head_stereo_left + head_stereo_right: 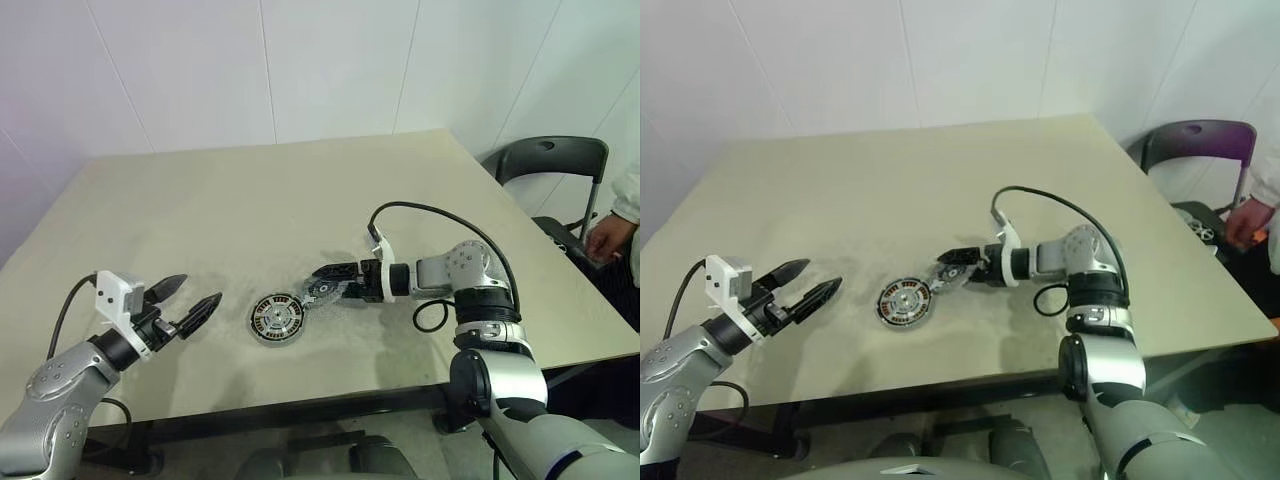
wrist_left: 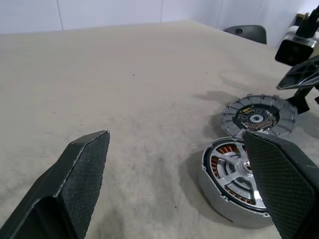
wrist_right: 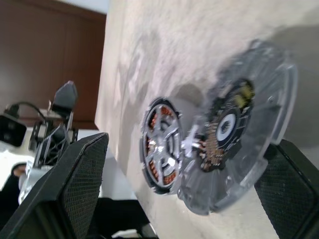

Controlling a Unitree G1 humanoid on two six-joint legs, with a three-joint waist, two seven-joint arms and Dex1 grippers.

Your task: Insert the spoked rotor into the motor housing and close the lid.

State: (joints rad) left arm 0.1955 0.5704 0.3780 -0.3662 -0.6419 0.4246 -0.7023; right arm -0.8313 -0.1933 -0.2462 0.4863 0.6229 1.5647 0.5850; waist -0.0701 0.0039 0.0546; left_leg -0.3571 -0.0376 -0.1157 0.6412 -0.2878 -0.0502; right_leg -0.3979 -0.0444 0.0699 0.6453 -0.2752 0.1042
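Note:
The motor housing (image 1: pixel 275 319) lies flat on the table in front of me, copper windings showing inside its dark rim. The spoked rotor (image 2: pixel 232 167) sits in its middle, silvery spokes over the windings. The lid (image 1: pixel 322 291) is tilted up off the table just right of the housing, its edge against or over the housing's rim; I cannot tell which. It shows a grey notched ring around a dark centre (image 3: pixel 234 124). My right gripper (image 1: pixel 318 282) reaches in from the right and stands open astride the lid, jaws wide. My left gripper (image 1: pixel 200 292) hangs open left of the housing, holding nothing.
A dark chair (image 1: pixel 555 160) stands off the table's right side, and a person's hand (image 1: pixel 605 236) shows beside it. A black cable (image 1: pixel 440 212) loops over my right forearm. The table's front edge (image 1: pixel 300 405) runs close below the housing.

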